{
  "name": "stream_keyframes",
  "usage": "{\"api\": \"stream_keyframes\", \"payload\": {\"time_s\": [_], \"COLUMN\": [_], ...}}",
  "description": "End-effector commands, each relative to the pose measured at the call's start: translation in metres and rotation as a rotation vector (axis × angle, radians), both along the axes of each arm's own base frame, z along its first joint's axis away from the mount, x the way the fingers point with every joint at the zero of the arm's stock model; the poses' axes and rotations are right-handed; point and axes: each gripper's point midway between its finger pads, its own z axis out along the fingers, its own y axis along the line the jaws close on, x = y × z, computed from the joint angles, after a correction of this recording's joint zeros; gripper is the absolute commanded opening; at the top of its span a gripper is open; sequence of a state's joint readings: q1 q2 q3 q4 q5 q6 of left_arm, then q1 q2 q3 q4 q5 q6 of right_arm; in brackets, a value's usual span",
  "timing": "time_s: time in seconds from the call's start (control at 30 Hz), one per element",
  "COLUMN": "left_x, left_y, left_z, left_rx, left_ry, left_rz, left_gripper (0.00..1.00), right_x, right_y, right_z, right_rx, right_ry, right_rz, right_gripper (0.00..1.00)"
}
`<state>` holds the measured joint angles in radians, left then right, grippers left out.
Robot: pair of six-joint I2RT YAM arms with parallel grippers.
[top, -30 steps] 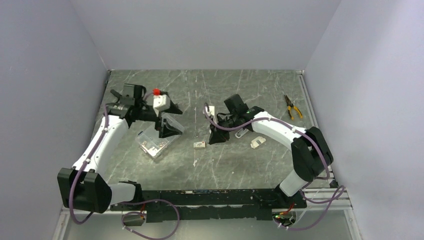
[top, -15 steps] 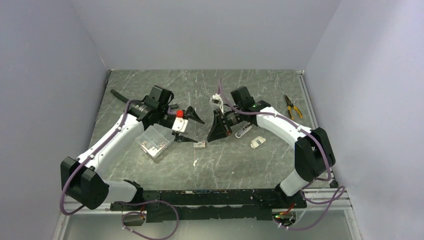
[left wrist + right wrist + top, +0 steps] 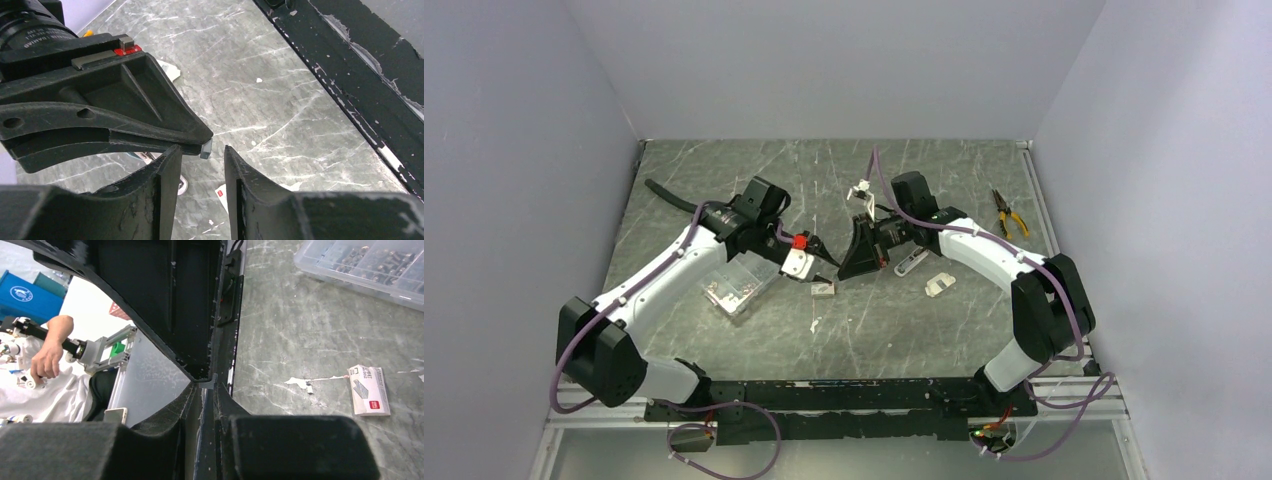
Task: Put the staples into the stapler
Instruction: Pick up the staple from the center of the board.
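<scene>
Between the two arms: the left gripper [image 3: 201, 154] and right gripper [image 3: 848, 268] meet tip to tip well above the marble table [image 3: 904, 330].
Right gripper: clenched, with a short grey strip [image 3: 206, 148] poking out of its tips. It is probably a stick of staples, though too small to be sure.
Left gripper: its fingers [image 3: 167, 170] are parted by a narrow gap and grip nothing. The strip's end sits just at the mouth of that gap, not yet between them.
Staple box [image 3: 824, 289]: lies flat on the table below the two grippers, white with a red mark, near the clear compartment case [image 3: 737, 284].
Staplers: a long white stapler [image 3: 911, 264] and a small white stapler [image 3: 940, 285] lie beside the right arm, apart from both grippers. I cannot tell which one is to be filled.
Step in hand: by my reading, a hand-over or regrip of the strip, well short of any loading.
Doing it well: slide the left fingers on until they bracket the strip's free end. Keep them square to its long side and close softly, because glued staples snap under a twist.
Release order: the right gripper should let go only once the left has a firm bite.
Risk: so little of the strip protrudes that the fingertips may collide. A dropped strip would be hard to lift off the flat stone.
</scene>
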<state>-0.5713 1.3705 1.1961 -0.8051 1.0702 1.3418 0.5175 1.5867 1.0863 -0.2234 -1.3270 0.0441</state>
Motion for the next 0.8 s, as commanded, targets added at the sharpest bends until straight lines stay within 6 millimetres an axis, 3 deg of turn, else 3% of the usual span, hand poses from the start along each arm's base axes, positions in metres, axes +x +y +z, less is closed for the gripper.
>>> {"api": "stream_keyframes", "payload": {"time_s": [0.0, 0.77], "left_x": [0.0032, 0.0093], "left_y": [-0.0045, -0.0053], "left_z": [-0.0004, -0.0064], "left_rx": [-0.016, 0.0], "left_ry": [-0.071, -0.084], "left_rz": [-0.035, -0.012], "left_gripper": [0.41, 0.28], "right_x": [-0.0003, 0.0013], "right_y": [-0.0011, -0.002], "right_z": [0.0184, 0.0156], "right_rx": [0.067, 0.064], "right_ry": [-0.034, -0.021], "right_rz": [0.026, 0.02], "right_gripper": [0.01, 0.0]}}
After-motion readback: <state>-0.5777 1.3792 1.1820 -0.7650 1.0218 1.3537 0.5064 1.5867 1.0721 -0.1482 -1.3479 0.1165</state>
